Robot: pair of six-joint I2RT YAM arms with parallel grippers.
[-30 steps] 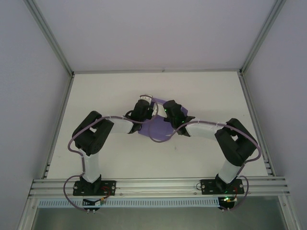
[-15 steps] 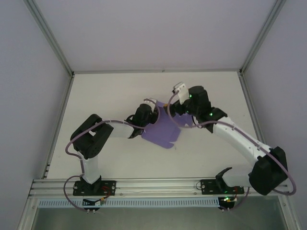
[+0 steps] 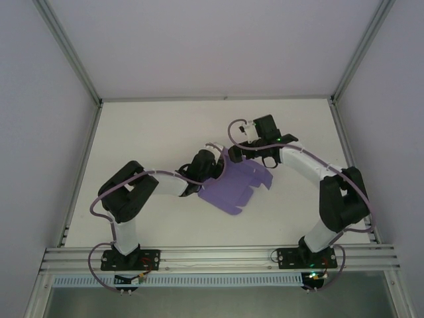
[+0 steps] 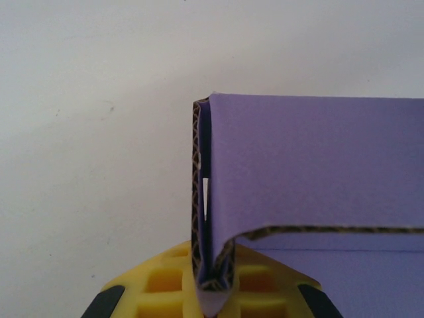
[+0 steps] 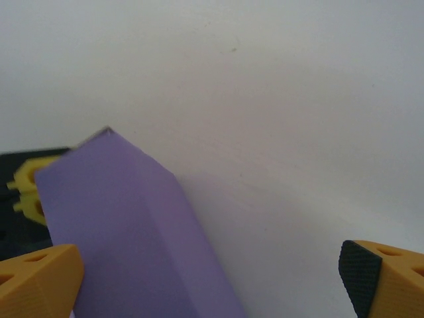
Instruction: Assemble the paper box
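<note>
There is one paper box (image 3: 235,185), a single lavender card sheet near the middle of the desk (image 3: 152,132). There is one desk.

Two arms stand at the desk's near edge: the left arm (image 3: 132,192) and the right arm (image 3: 331,192). Each sits on one black base plate, making two plates, at (image 3: 130,258) and (image 3: 310,257), both on one metal rail (image 3: 218,255).

There are two grippers: the left gripper (image 3: 215,161) and the right gripper (image 3: 238,152). Each has two fingers, four in all. The left wrist view shows two yellow fingers (image 4: 165,285). The right wrist view shows two orange fingers (image 5: 40,281).

There are two purplish cables, one looping along each arm: the left cable (image 3: 99,199) and the right cable (image 3: 361,199).
</note>
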